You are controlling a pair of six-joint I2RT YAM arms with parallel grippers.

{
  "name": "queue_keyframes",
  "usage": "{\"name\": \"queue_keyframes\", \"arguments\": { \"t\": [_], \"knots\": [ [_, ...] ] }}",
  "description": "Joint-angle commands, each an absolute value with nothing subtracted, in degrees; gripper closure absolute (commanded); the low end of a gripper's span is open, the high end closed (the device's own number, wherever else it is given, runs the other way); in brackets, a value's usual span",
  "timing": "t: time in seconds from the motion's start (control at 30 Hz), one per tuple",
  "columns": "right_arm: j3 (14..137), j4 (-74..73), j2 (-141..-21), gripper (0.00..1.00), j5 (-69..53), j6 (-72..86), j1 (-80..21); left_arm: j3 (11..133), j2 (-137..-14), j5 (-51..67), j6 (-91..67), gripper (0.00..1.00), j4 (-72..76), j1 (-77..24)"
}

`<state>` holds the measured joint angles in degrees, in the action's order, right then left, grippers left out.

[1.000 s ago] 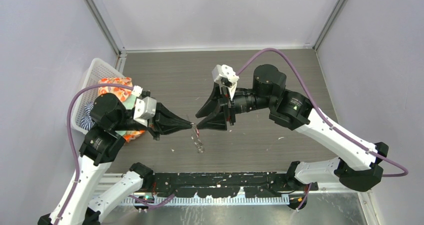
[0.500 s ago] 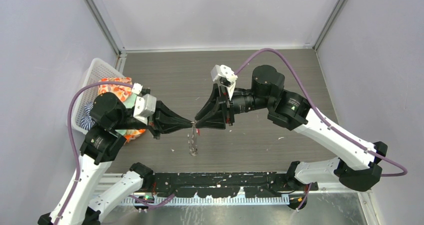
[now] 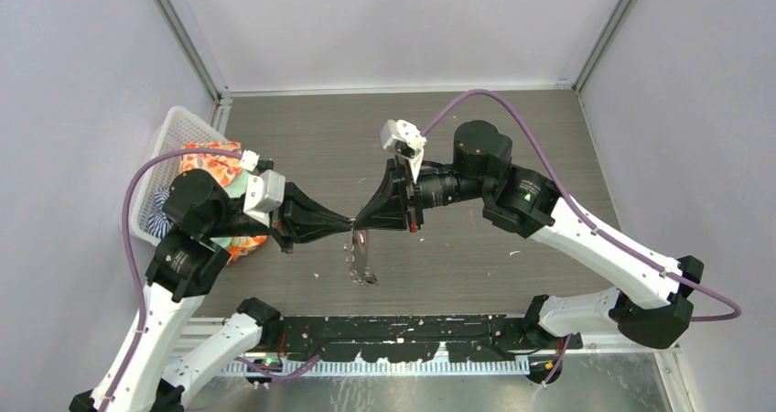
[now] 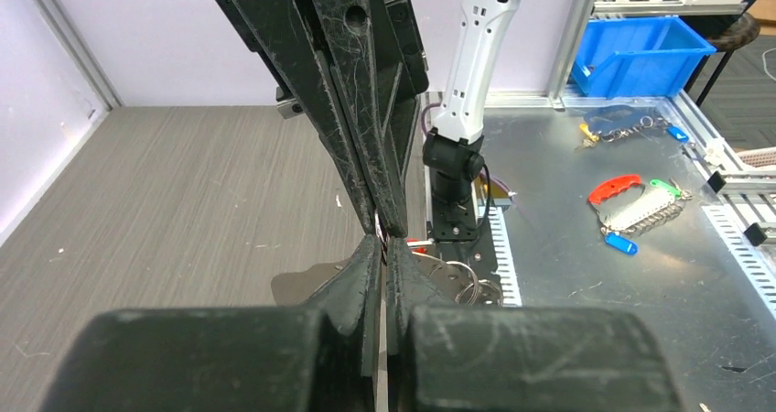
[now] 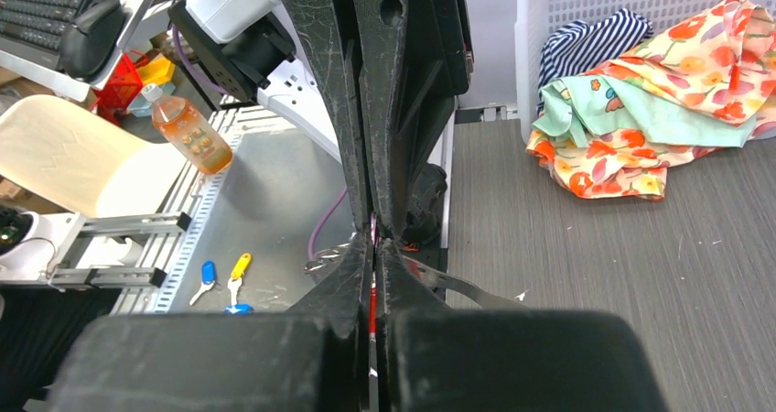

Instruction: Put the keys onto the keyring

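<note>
You're mid-task: left gripper [image 3: 346, 222] is pinched shut on the thin silver wire keyring [image 3: 360, 264], which dangles just below its tips, and right gripper [image 3: 360, 222], tip-to-tip with it, is clamped on the same keyring; threading onto the loop looks not yet done.
</note>
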<state>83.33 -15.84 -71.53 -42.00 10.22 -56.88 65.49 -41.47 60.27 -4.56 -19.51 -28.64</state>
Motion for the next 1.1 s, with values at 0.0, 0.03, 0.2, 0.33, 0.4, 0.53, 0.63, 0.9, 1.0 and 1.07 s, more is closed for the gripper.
{"name": "queue_keyframes", "arguments": {
  "t": [0.0, 0.03, 0.2, 0.33, 0.4, 0.53, 0.63, 0.9, 1.0, 1.07],
  "knots": [
    [83.81, -14.0, -69.94, 0.99, -39.7, 10.26, -56.7, 68.18, -40.87, 61.25, 0.63, 1.0, -21.54, -28.65],
    [84.36, -15.65, -69.99, 0.99, -39.42, 9.6, -56.71, 68.13, -40.85, 61.08, 3.59, 1.0, -24.03, -28.72],
    [90.19, -28.8, -72.73, 0.99, -37.69, 4.63, -56.71, 70.16, -42.29, 58.41, 14.77, 0.57, -37.36, -28.72],
    [97.4, -40.7, -76.91, 0.99, -36.55, 0.53, -56.8, 73.72, -45.2, 58.18, 22.1, 0.51, -45.78, -28.74],
    [101.28, -45.6, -79.18, 0.99, -34.92, -1.6, -57.3, 75.03, -46.71, 58.65, 24.79, 0.55, -48.36, -28.72],
    [107.75, -53.29, -83.03, 0.99, -32.2, -4.48, -59.09, 75.61, -49.05, 58.11, 26.1, 0.59, -48.62, -28.74],
    [111.38, -57.38, -85.53, 0.99, -30.36, -5.92, -60.18, 76.87, -50.6, 58.17, 26.51, 0.65, -49.11, -28.74],
    [119.86, -65.12, -91.33, 0.99, -26.16, -7.27, -62.52, 79.86, -53.11, 59.46, 30.25, 0.89, -55.65, -29.15],
    [122.67, -67.43, -93.39, 0.99, -24.4, -7.38, -63.34, 80.26, -53.25, 59.2, 31.56, 0.94, -57.5, -29.64],
    [123.92, -68.48, -94.5, 0.99, -22.76, -7.61, -64.07, 80.38, -53.26, 58.52, 31.64, 0.95, -57.76, -29.78]
  ]
}}
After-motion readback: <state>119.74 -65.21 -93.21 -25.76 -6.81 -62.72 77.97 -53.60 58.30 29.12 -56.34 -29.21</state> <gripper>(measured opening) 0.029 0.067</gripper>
